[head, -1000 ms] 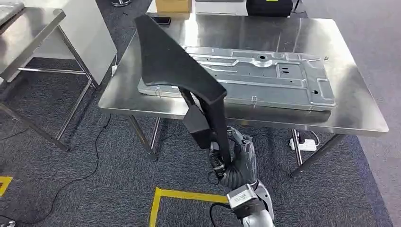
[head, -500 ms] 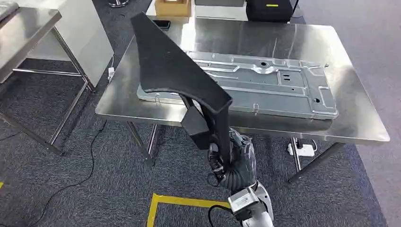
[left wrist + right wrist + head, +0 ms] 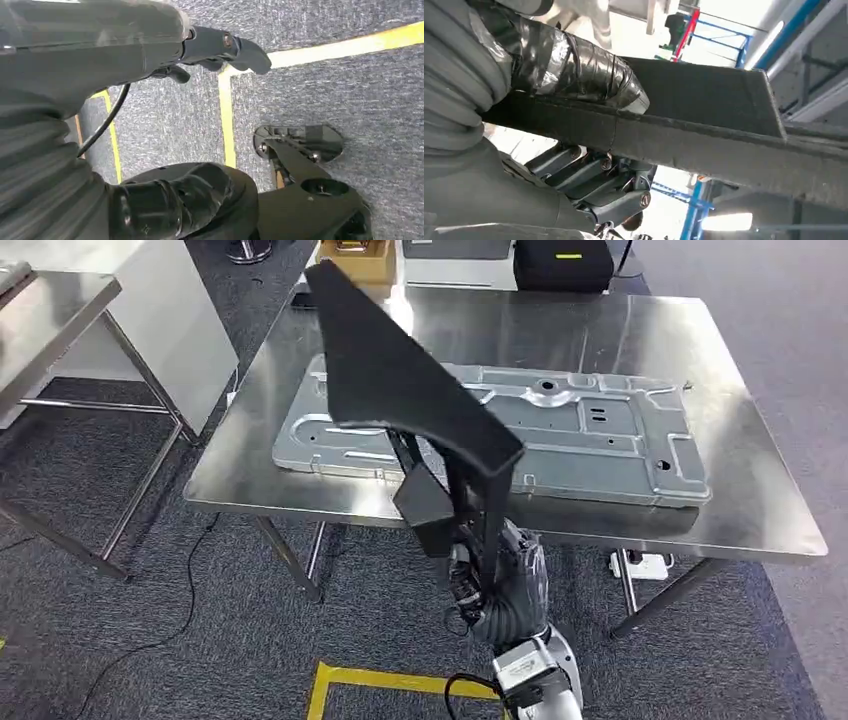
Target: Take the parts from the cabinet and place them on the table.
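The right hand (image 3: 500, 585) grips the narrow lower stem of a black felt-covered part (image 3: 400, 390), its thumb and fingers wrapped round the stem from opposite sides. In the right wrist view the taped thumb (image 3: 574, 70) presses on one face of the black part (image 3: 704, 115) while the darker fingers (image 3: 594, 185) curl under the other face. From the hand the part rises and widens into a broad, pointed panel that leans up and away, so that in the head view its wide end lies over the near left portion of the steel surface (image 3: 770, 510). The hand itself is below and in front of the near edge of the surface, above the grey carpet (image 3: 150, 640); whether the panel touches anything on the surface cannot be told.

A large flat sheet-metal panel (image 3: 590, 440) with stamped ribs and holes lies across the middle of the surface, its long side running along the near edge. At the far edge stand a cardboard box (image 3: 358, 255) and a black case (image 3: 560, 265).

The left hand (image 3: 150, 55) hangs over the carpet and yellow floor tape (image 3: 227, 120), fingers loosely curled with nothing in them.
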Controlling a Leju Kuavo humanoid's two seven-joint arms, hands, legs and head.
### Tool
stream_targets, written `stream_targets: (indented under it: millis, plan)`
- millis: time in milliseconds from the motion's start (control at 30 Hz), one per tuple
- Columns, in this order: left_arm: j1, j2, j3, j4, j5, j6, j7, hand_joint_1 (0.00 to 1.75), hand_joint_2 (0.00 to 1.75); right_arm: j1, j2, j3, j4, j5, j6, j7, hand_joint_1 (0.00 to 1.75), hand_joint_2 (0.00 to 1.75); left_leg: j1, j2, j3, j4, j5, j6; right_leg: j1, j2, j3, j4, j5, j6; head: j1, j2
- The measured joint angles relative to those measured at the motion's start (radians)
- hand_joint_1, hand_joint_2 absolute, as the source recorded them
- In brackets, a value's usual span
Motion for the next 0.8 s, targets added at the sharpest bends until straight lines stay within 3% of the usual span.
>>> stream_targets:
  millis: [33, 133, 167, 200, 267, 300, 333, 367, 467, 500, 533, 600, 667, 700, 733, 767, 800]
  plan:
    - [0.001, 0.0, 0.0, 0.0, 0.0, 0.0, 0.0, 0.0, 1.75, -0.001, 0.0, 0.0, 0.0, 0.0, 0.0, -0.001, 1.69, 1.75, -0.001, -0.001, -0.016, 0.04, -0.02, -0.001, 0.0, -0.001, 0.007, -0.002, -0.004, -0.007, -0.001, 0.0]
    - [0.0, 0.0, 0.001, 0.0, 0.0, 0.0, -0.002, 0.0, 1.75, 0.0, 0.001, -0.002, -0.001, 0.005, 0.0, -0.004, 1.69, 1.75, -0.001, -0.001, -0.153, 0.275, -0.109, -0.005, 0.008, -0.003, 0.018, -0.001, -0.017, -0.019, -0.003, 0.0]
    - [0.0, 0.0, 0.002, 0.0, 0.0, 0.0, -0.002, 0.0, 1.75, 0.001, 0.001, -0.002, 0.0, 0.008, 0.0, -0.005, 1.69, 1.75, -0.002, -0.001, -0.187, 0.318, -0.109, -0.003, 0.012, -0.002, 0.023, -0.001, -0.022, -0.021, -0.003, 0.0]
    - [0.001, 0.0, 0.002, 0.0, 0.0, 0.0, -0.002, 0.0, 1.75, 0.001, 0.001, -0.003, 0.0, 0.012, -0.003, -0.005, 1.69, 1.75, -0.004, -0.001, -0.195, 0.308, -0.078, 0.002, 0.016, 0.001, 0.031, -0.001, -0.027, -0.023, -0.003, 0.0]
    - [0.001, 0.0, 0.003, 0.0, -0.002, 0.0, -0.002, 0.0, 1.75, 0.0, 0.001, -0.003, 0.0, 0.027, -0.014, -0.006, 1.69, 1.75, -0.01, -0.001, -0.154, 0.177, 0.028, 0.018, 0.022, 0.005, 0.052, -0.001, -0.04, -0.023, -0.003, 0.0]
    - [0.002, 0.0, 0.003, 0.0, -0.003, 0.0, -0.001, 0.0, 1.75, 0.0, 0.002, -0.004, 0.0, 0.043, -0.029, -0.005, 1.69, 1.75, -0.019, -0.003, -0.122, 0.085, 0.087, 0.032, 0.025, 0.005, 0.063, -0.002, -0.047, -0.023, -0.003, 0.0]
    - [0.004, 0.002, 0.004, 0.0, -0.005, 0.0, -0.001, 0.0, 1.75, 0.0, 0.002, -0.005, 0.001, 0.065, -0.051, -0.001, 1.69, 1.75, -0.025, -0.003, -0.103, 0.049, 0.083, 0.05, 0.025, 0.004, 0.062, -0.003, -0.053, -0.02, 0.001, 0.0]
    - [0.003, 0.0, 0.005, 0.0, -0.007, 0.0, -0.001, 0.0, 1.75, -0.002, 0.002, -0.006, 0.002, 0.082, -0.068, 0.003, 1.69, 1.75, -0.028, -0.002, -0.093, 0.02, 0.077, 0.052, 0.026, 0.007, 0.06, -0.001, -0.057, -0.013, -0.002, 0.0]
    - [0.005, -0.001, 0.005, 0.0, -0.009, 0.0, -0.001, 0.0, 1.75, -0.002, 0.004, -0.007, 0.008, 0.114, -0.103, 0.016, 1.69, 1.75, -0.033, -0.003, -0.091, 0.011, 0.074, 0.055, 0.021, 0.003, 0.063, -0.011, -0.058, 0.0, -0.002, 0.0]
    - [0.006, -0.005, 0.006, 0.0, -0.01, 0.0, -0.002, 0.0, 1.75, -0.002, 0.007, -0.008, 0.01, 0.123, -0.116, 0.019, 1.69, 1.75, -0.016, -0.001, -0.075, -0.009, 0.082, 0.058, 0.024, 0.001, 0.068, -0.005, -0.064, 0.007, -0.003, 0.0]
    - [0.006, -0.005, 0.006, 0.0, -0.011, 0.0, -0.002, 0.0, 1.75, -0.005, 0.008, -0.009, 0.012, 0.132, -0.127, 0.022, 1.69, 1.75, -0.017, -0.002, -0.065, -0.017, 0.08, 0.062, 0.024, 0.0, 0.061, 0.02, -0.075, 0.012, -0.001, 0.0]
    - [0.004, -0.007, 0.007, 0.0, -0.013, 0.0, -0.003, 0.0, 1.75, -0.01, 0.008, -0.011, 0.016, 0.136, -0.142, 0.022, 1.69, 1.75, -0.016, -0.001, -0.057, -0.017, 0.073, 0.067, 0.015, 0.0, -0.02, 0.159, -0.137, 0.023, 0.0, 0.0]
    - [0.004, -0.008, 0.007, 0.0, -0.014, -0.001, -0.003, 0.0, 1.75, -0.008, 0.008, -0.014, 0.024, 0.137, -0.147, 0.025, 1.69, 1.75, -0.016, -0.002, -0.048, -0.016, 0.063, 0.066, 0.004, 0.0, -0.111, 0.291, -0.169, 0.033, 0.0, 0.0]
    - [0.005, -0.008, 0.008, 0.0, -0.014, -0.001, -0.003, 0.0, 1.75, -0.008, 0.008, -0.014, 0.029, 0.138, -0.147, 0.026, 1.69, 1.75, -0.014, -0.002, -0.042, -0.015, 0.057, 0.064, 0.0, -0.001, -0.131, 0.301, -0.151, 0.038, -0.001, 0.0]
    - [0.006, -0.009, 0.008, 0.0, -0.014, -0.001, -0.003, 0.0, 1.75, -0.008, 0.008, -0.014, 0.032, 0.138, -0.148, 0.028, 1.69, 1.75, -0.012, -0.003, -0.033, -0.015, 0.05, 0.061, -0.004, -0.001, -0.126, 0.266, -0.109, 0.041, -0.001, 0.0]
    - [0.005, -0.009, 0.009, 0.0, -0.015, -0.001, -0.003, 0.0, 1.75, -0.008, 0.008, -0.015, 0.032, 0.14, -0.15, 0.029, 1.69, 1.75, -0.01, -0.003, -0.023, -0.013, 0.042, 0.056, -0.008, -0.002, -0.104, 0.202, -0.055, 0.046, -0.001, 0.0]
    - [0.005, -0.01, 0.009, 0.0, -0.017, -0.001, -0.003, 0.0, 1.75, -0.01, 0.008, -0.016, 0.032, 0.142, -0.154, 0.03, 1.69, 1.75, -0.006, -0.006, -0.009, -0.01, 0.03, 0.05, -0.012, -0.005, -0.058, 0.091, 0.016, 0.049, -0.001, 0.0]
